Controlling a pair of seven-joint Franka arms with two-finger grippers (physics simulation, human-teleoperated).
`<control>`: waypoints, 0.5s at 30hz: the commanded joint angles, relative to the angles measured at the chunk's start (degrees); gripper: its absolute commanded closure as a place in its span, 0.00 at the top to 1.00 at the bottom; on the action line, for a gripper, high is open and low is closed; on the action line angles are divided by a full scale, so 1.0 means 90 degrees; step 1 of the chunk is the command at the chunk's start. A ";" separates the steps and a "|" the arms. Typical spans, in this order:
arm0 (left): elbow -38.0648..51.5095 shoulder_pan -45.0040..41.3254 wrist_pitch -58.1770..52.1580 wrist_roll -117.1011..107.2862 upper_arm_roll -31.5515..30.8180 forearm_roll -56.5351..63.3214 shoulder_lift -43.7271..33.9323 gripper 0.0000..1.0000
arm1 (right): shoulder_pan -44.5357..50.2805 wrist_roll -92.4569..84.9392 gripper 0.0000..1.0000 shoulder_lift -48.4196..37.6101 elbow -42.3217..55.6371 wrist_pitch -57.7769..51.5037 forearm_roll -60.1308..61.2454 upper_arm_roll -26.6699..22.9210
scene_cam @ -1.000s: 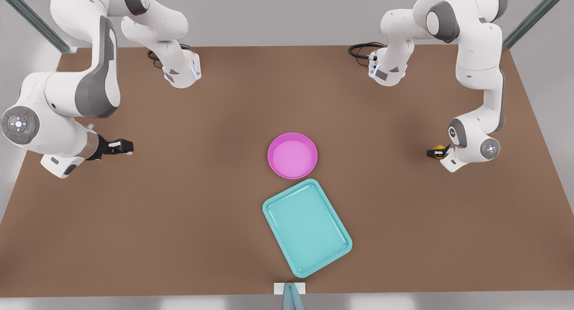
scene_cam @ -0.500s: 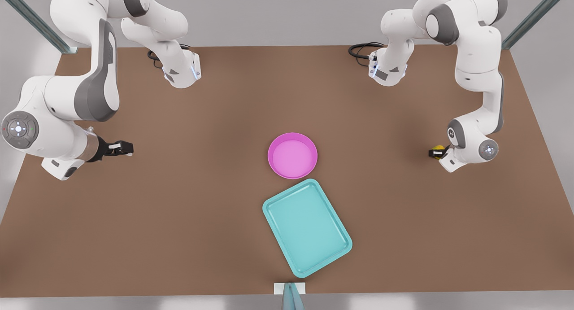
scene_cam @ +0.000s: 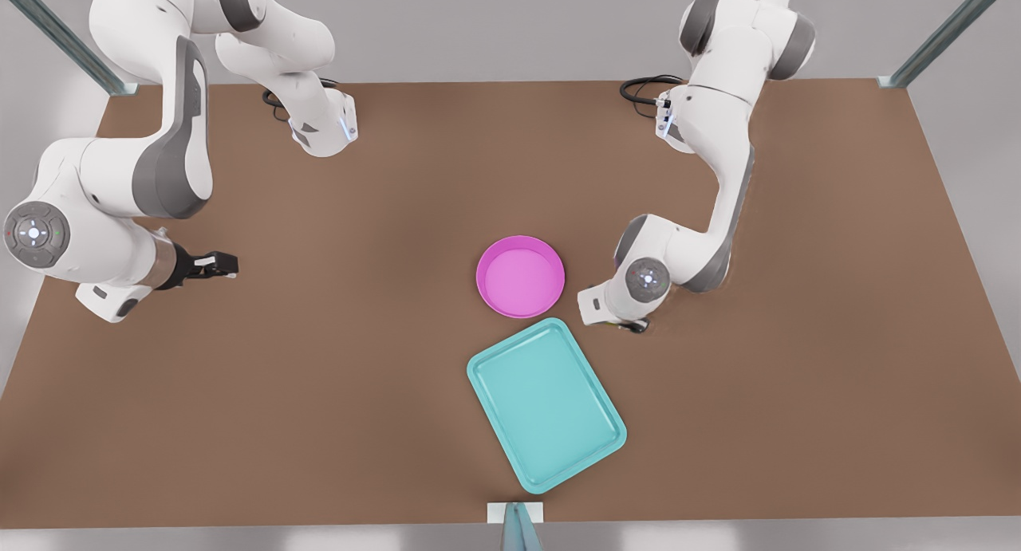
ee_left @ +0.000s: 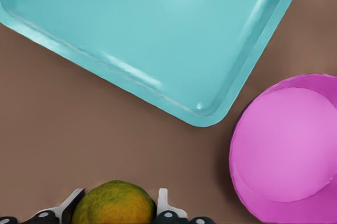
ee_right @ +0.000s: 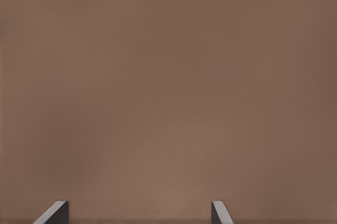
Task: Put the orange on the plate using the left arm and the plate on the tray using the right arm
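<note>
Left claw (ee_left: pixel 117 214): closed around the small, bumpy yellow-orange fruit with a greenish patch, one finger on each side of it. In the front view this claw sits at the end of the arm on the front view's right, just beside the plate and the near corner of the tray; there the arm's wrist covers it.
Orange (ee_left: pixel 115 203): held between the left claw's fingers, above the bare brown desk (scene_cam: pixel 319 375), near the tray's corner and the plate's rim. It is not on the plate.
Plate (scene_cam: pixel 520 276): round, bright pink-magenta shallow plastic dish with a raised rim. It rests on the desk near the middle; nothing lies in it. Its rim comes just beside the tray's upper corner.
Tray (scene_cam: pixel 545 404): rectangular teal-turquoise tray with rounded corners and a low rim. It lies at an angle on the desk, nearer the front edge than the plate, with nothing on it.
Right claw (scene_cam: pixel 219 263): on the front view's left, well apart from plate and tray. Its fingers (ee_right: pixel 54 213) are spread wide over bare desk and grip nothing. This arm waits.
</note>
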 commanded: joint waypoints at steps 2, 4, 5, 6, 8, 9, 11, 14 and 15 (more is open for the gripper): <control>0.0673 -0.0550 -0.1063 -0.5347 -0.0261 -0.0133 0.0394 0.64 | -0.0008 -0.0021 1.00 -0.0010 0.0003 -0.0004 0.0003 -0.0002; 0.1084 -0.0775 -0.1053 -0.5758 -0.0261 -0.0133 0.0825 0.64 | -0.0008 -0.0021 1.00 0.0000 0.0003 -0.0004 0.0003 -0.0002; 0.1190 -0.0844 -0.1014 -0.5992 -0.0261 -0.0143 0.0932 0.65 | 0.0002 -0.0021 1.00 0.0000 0.0003 -0.0004 0.0003 -0.0002; 0.1338 -0.0902 -0.1005 -0.6158 -0.0320 -0.0153 0.1059 0.65 | 0.0002 -0.0021 1.00 0.0010 -0.0007 -0.0004 0.0003 -0.0002; 0.1650 -0.0971 -0.1005 -0.6344 -0.0447 -0.0143 0.1342 0.66 | -0.0008 -0.0021 1.00 0.0029 0.0003 -0.0004 0.0003 -0.0002; 0.1631 -0.0980 -0.1005 -0.6354 -0.0447 -0.0133 0.1411 0.94 | -0.0008 -0.0021 1.00 0.0029 0.0003 -0.0004 0.0003 -0.0002; 0.1582 -0.0971 -0.0985 -0.6344 -0.0447 -0.0133 0.1450 1.00 | -0.0008 -0.0011 1.00 0.0029 0.0003 -0.0004 0.0003 -0.0002; 0.0976 -0.0854 -0.1657 -0.5340 -0.0203 -0.0084 0.0514 1.00 | 0.0109 0.0018 1.00 0.0107 -0.0075 -0.0198 0.0052 0.0008; 0.1015 -0.0609 -0.3083 -0.4167 0.0519 -0.0250 -0.0395 1.00 | 0.0509 0.0087 1.00 0.0351 -0.0270 -0.0209 0.0364 0.0135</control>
